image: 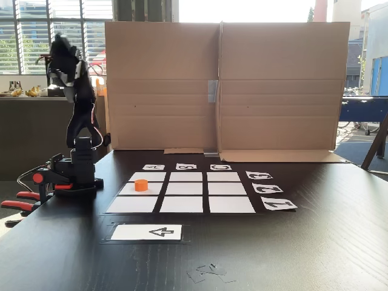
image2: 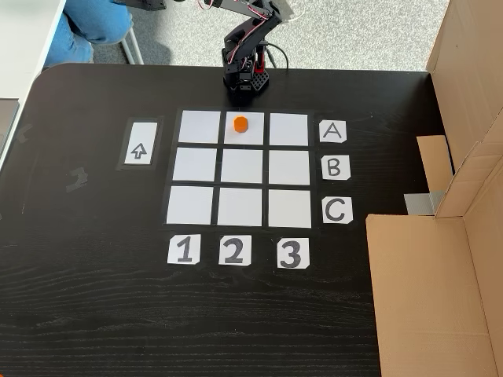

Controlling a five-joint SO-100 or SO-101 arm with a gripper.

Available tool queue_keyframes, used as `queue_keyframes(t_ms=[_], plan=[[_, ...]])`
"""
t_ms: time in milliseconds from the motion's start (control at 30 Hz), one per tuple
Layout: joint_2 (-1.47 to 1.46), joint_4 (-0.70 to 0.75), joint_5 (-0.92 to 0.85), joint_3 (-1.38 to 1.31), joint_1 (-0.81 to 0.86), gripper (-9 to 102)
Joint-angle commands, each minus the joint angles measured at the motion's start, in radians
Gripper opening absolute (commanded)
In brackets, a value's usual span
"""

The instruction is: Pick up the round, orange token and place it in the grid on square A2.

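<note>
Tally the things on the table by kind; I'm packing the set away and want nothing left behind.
Orange token: 1
White grid cells: 9
Letter cards: 3
Number cards: 3
Arrow card: 1
Robot arm: 1
Cardboard screen: 1
Total: 19

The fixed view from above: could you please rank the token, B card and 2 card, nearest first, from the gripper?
From the gripper at top:
1. token, on square A2.
2. B card, right of the grid.
3. 2 card, below the grid.
</note>
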Motion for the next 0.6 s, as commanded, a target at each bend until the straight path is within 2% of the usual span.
queue_keyframes(t_ms=[0,300,567], plan=[[0.061,-0.025,0.041,0.048,0.103,-1],[0.388,-0.117,0.046,0.568,0.167,-1],[0.769,-0.083,0.06,0.971,0.155,-1]])
